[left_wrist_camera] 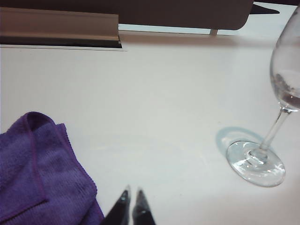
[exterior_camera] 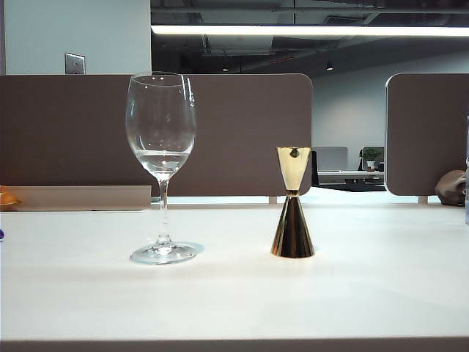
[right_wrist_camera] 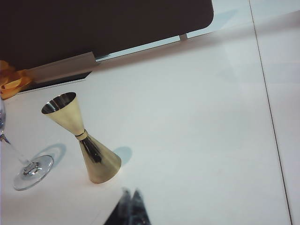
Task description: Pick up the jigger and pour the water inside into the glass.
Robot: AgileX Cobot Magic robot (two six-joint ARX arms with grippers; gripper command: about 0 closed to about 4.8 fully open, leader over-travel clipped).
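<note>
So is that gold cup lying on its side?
No, the jigger stands upright on the table, to the right of the glass in the exterior view.

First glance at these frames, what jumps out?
The tall clear glass stands left of centre on the white table, with the gold jigger upright to its right, apart from it. A purple cloth lies beside the left gripper. Both the left gripper and the right gripper are shut and hold nothing, each short of the glass and jigger.
</note>
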